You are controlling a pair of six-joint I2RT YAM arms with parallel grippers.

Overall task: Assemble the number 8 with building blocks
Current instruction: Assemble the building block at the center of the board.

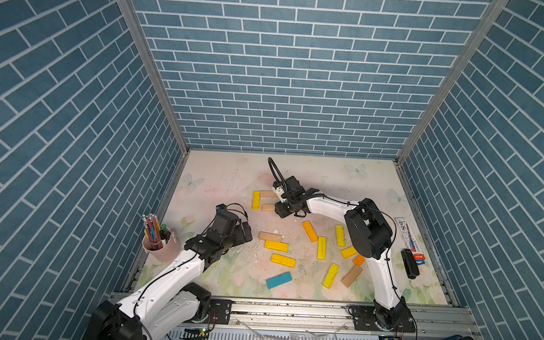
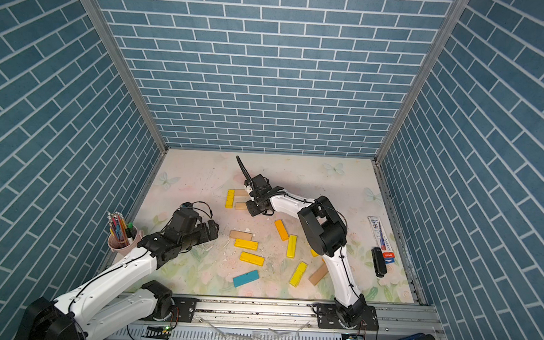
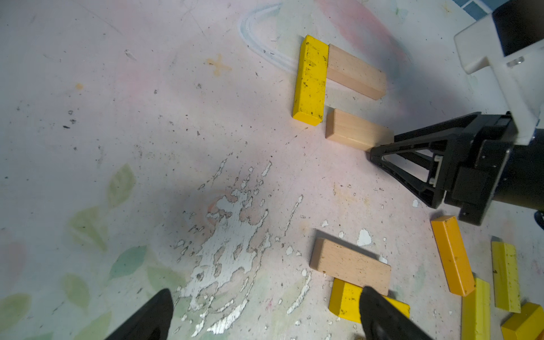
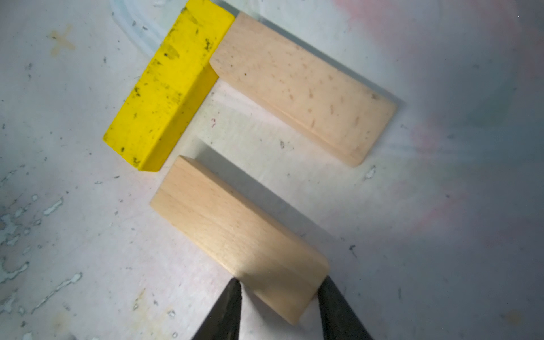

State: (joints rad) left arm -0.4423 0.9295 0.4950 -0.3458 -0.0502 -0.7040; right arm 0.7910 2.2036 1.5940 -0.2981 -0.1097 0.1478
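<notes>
Right gripper (image 4: 279,284) on tan block (image 4: 229,226), end hidden; orange block (image 1: 359,260) partly obsc.

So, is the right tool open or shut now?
Part open on the tan block: the right tool has a finger against each side of the block's end, with no gap.

In a top view the right arm (image 1: 369,233) covers one end of a yellow block (image 1: 348,252) and of an orange block (image 1: 358,260). The right gripper (image 1: 277,209) hides the end of the tan block (image 1: 268,207) it pinches. In the right wrist view its fingers (image 4: 223,312) and a scuffed yellow block (image 4: 167,88) run off the picture's edges. The print on the packet (image 1: 406,232) is too small to read
</notes>
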